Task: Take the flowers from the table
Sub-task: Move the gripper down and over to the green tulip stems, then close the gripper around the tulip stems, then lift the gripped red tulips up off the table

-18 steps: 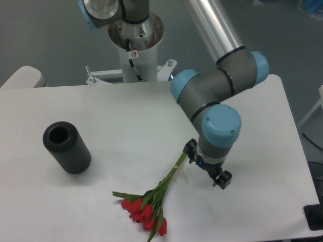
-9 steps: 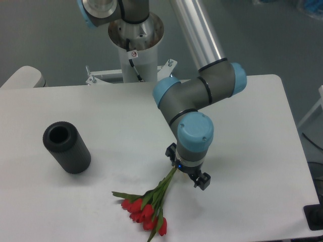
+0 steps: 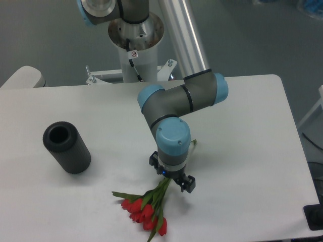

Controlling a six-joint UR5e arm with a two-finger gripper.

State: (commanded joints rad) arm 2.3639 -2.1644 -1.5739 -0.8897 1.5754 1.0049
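The flowers (image 3: pixel 143 213) lie on the white table (image 3: pixel 247 151), near its front edge. The red tulip heads point to the lower left. The green stems run up to the right and pass under my wrist, and the pale stem tip (image 3: pixel 193 143) shows beyond it. My gripper (image 3: pixel 170 174) points down right over the middle of the stems. Its two black fingers (image 3: pixel 187 183) stand apart on either side of the stems, so it is open. The wrist hides whether the fingers touch the stems.
A black hollow cylinder (image 3: pixel 66 147) stands upright at the left of the table. The robot's base column (image 3: pixel 135 40) stands behind the far edge. A dark object (image 3: pixel 315 217) sits off the table's front right corner.
The arm has swung left and slightly down across the table. The gripper has gone from right of the stem tip to over the middle of the stems. The flowers have not moved.
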